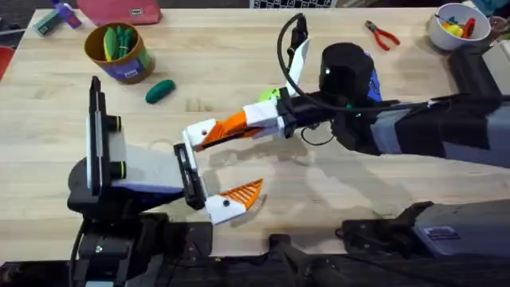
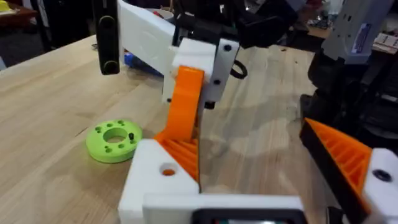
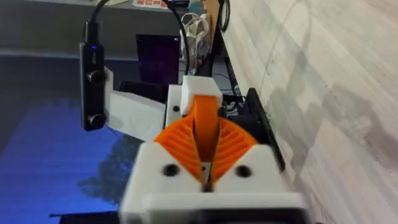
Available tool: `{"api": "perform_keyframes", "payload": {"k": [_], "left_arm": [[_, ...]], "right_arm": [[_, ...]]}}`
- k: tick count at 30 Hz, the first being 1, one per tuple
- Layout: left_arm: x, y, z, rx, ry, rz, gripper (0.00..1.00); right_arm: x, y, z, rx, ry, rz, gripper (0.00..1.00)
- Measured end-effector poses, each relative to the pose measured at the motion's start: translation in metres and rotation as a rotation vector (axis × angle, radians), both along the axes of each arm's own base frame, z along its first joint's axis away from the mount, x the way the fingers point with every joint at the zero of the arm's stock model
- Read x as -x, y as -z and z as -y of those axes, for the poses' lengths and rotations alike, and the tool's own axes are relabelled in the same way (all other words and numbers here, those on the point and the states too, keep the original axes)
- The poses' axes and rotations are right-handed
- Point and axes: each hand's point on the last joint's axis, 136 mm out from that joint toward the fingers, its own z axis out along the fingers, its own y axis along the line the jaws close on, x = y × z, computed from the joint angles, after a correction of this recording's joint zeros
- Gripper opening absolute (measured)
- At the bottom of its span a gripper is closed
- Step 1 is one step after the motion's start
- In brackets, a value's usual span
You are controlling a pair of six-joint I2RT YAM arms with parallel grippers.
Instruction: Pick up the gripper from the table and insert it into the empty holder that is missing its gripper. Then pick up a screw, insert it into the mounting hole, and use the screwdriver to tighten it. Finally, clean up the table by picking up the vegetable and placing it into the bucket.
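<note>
2 arms meet mid-table in my overhead view. My right gripper (image 1: 209, 137) reaches across with its jaws clamped on the gripper (image 2: 184, 106), the orange ribbed piece, pressing it against the empty holder (image 2: 163, 175) on my left gripper (image 1: 225, 177), whose jaws stand wide apart, its other finger (image 1: 231, 200) carrying an orange tip. I see the vegetable (image 1: 159, 90) lying just beside the bucket (image 1: 119, 50) at the table's far left. The screwdriver (image 1: 369, 80) is mostly hidden under my right arm.
</note>
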Motion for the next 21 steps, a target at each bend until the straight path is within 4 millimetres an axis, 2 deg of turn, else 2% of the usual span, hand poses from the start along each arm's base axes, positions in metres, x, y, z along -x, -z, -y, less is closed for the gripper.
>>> {"api": "perform_keyframes", "payload": {"k": [5,6,7,18,21], "left_arm": [[0.0012,-0.0001,0.0005,0.0,0.008,0.003,0.987],[0.0013,-0.0001,0.0005,0.0,0.008,0.004,0.987],[0.0012,-0.0001,0.0005,0.0,0.008,0.004,0.987],[0.0013,-0.0002,0.0005,-0.001,0.008,0.004,0.987],[0.0013,-0.0001,0.0005,-0.001,0.008,0.004,0.987]], "right_arm": [[-0.0033,0.0031,-0.0015,0.014,0.026,-0.003,0.8],[-0.0036,0.0033,-0.0016,0.015,0.029,-0.002,0.925],[-0.004,0.0034,-0.0018,0.015,0.031,0.0,0.977],[-0.0075,0.0048,-0.0014,0.026,0.054,0.01,0.991],[-0.006,0.0026,0.0057,0.056,0.067,0.013,0.992]]}}
